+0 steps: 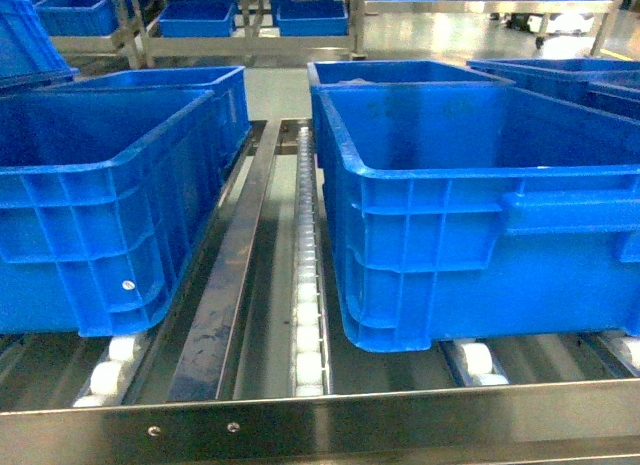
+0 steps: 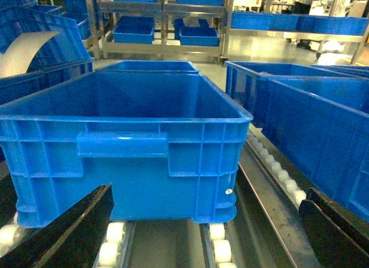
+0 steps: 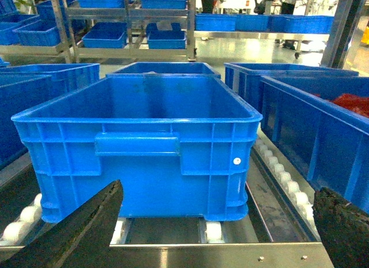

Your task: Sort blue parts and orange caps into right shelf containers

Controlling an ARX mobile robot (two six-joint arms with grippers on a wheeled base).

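Steel roller-rail shelving (image 1: 305, 285) carries two large ribbed bright-blue plastic crates (image 1: 100, 195), (image 1: 480, 215). Left gripper (image 2: 202, 233) and right gripper (image 3: 219, 233) are spread wide before them; head view shows neither. Right of the right-hand crate, only the right wrist view shows orange-red pieces (image 3: 351, 104) inside a neighbouring crate (image 3: 311, 129).

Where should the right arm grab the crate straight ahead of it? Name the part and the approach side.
Probably the moulded handle on the near wall of the crate, from the front: it juts out as a level ledge facing the wrist.

Two blue crates (image 1: 480, 215) side by side on roller rails (image 1: 308, 285), steel frame (image 1: 320, 420) in front
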